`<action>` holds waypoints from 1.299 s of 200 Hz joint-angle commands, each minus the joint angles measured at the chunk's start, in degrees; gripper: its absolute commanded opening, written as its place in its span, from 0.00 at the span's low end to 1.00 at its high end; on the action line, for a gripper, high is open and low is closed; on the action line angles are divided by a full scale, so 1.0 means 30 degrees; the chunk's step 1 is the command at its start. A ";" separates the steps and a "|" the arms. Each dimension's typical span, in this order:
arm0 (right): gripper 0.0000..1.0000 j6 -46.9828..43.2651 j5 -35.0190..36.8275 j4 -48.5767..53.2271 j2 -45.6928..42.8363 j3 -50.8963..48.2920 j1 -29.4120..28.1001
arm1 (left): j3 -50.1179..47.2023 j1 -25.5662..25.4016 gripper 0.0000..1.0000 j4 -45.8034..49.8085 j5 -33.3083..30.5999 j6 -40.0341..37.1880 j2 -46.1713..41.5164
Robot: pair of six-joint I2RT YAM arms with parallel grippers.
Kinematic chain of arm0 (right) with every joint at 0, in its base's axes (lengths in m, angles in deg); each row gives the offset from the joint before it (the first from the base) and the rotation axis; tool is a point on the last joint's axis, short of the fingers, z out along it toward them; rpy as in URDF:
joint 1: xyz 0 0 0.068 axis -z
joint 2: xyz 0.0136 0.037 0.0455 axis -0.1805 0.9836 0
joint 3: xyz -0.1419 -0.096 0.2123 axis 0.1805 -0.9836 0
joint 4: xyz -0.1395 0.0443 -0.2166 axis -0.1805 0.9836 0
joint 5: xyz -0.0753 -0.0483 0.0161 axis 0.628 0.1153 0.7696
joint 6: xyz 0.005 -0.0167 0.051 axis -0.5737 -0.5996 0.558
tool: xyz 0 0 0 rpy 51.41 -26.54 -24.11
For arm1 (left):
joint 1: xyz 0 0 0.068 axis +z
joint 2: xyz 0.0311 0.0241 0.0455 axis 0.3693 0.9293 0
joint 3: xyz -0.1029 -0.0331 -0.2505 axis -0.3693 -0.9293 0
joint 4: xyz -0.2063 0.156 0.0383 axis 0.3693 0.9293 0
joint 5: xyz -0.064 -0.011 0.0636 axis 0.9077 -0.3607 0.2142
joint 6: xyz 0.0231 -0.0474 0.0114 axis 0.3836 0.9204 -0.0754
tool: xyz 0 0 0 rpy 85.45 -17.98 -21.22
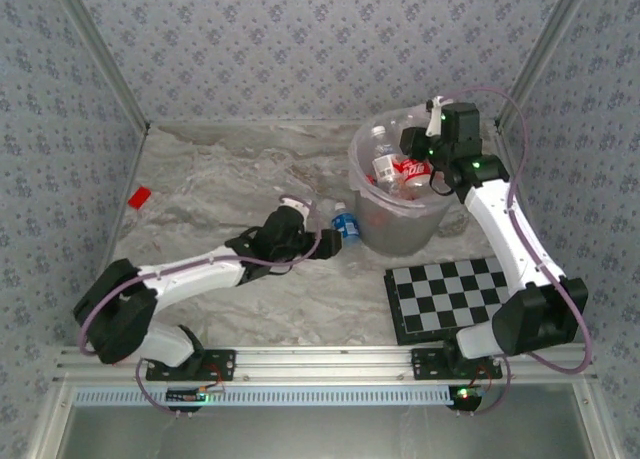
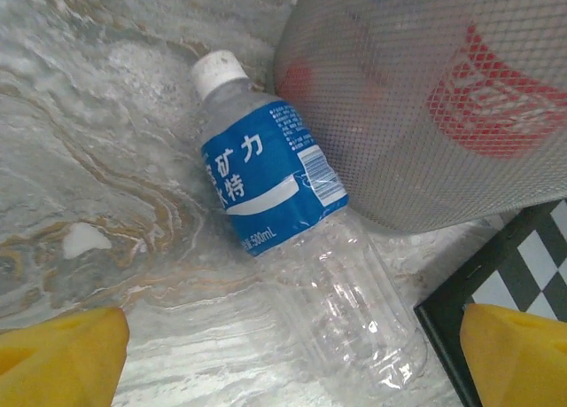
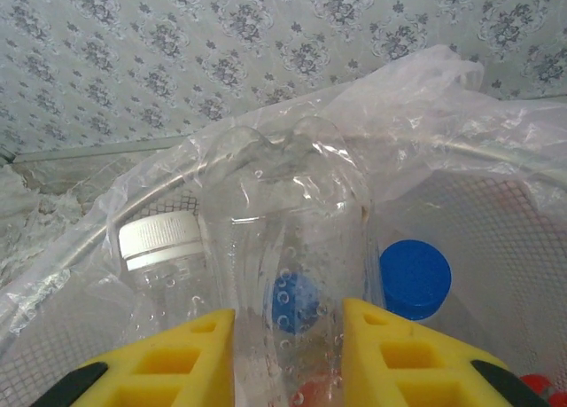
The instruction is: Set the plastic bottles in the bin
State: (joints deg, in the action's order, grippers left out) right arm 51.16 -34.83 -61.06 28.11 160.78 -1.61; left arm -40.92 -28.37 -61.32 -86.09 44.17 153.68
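A clear plastic bottle (image 2: 283, 194) with a blue label and white cap lies on its side on the table, touching the bin's mesh wall (image 2: 425, 97). My left gripper (image 2: 292, 358) hovers over its lower half, open, with its yellow fingertips (image 2: 62, 358) wide on either side. From above, this bottle (image 1: 346, 224) lies just left of the bin (image 1: 400, 234). My right gripper (image 3: 288, 336) is opening to let go of another clear bottle (image 3: 283, 221) over the bin's bag-lined rim (image 3: 425, 105). Several bottles (image 1: 390, 167) lie inside, one with a white cap (image 3: 161, 238) and one with a blue cap (image 3: 415, 278).
A black-and-white checkerboard (image 1: 455, 294) lies flat at the front right, its corner (image 2: 523, 265) close to the lying bottle's base. A small red block (image 1: 139, 197) rests at the far left. Patterned walls close in the marbled table.
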 commanded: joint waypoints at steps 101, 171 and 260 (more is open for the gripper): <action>0.61 -0.1374 -0.0402 0.9135 -0.1967 0.4026 0.1570 | 0.2751 -0.1280 0.89 -0.0556 -0.1332 0.2405 0.5516; 0.62 -0.1053 -0.3015 0.8154 -0.5044 0.2249 0.2355 | 0.2339 -0.1178 0.63 -0.0627 -0.1926 0.2995 0.5639; 0.62 -0.0192 -0.5999 0.7014 -0.5410 0.1631 0.0719 | -0.0170 -0.0163 0.49 0.2193 -0.4433 0.1151 -0.1240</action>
State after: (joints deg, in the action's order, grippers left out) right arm 49.52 -49.60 -38.20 12.07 166.02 3.29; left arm -40.13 -29.70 -58.37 -95.99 50.51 156.02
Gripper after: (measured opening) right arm 0.620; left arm 0.492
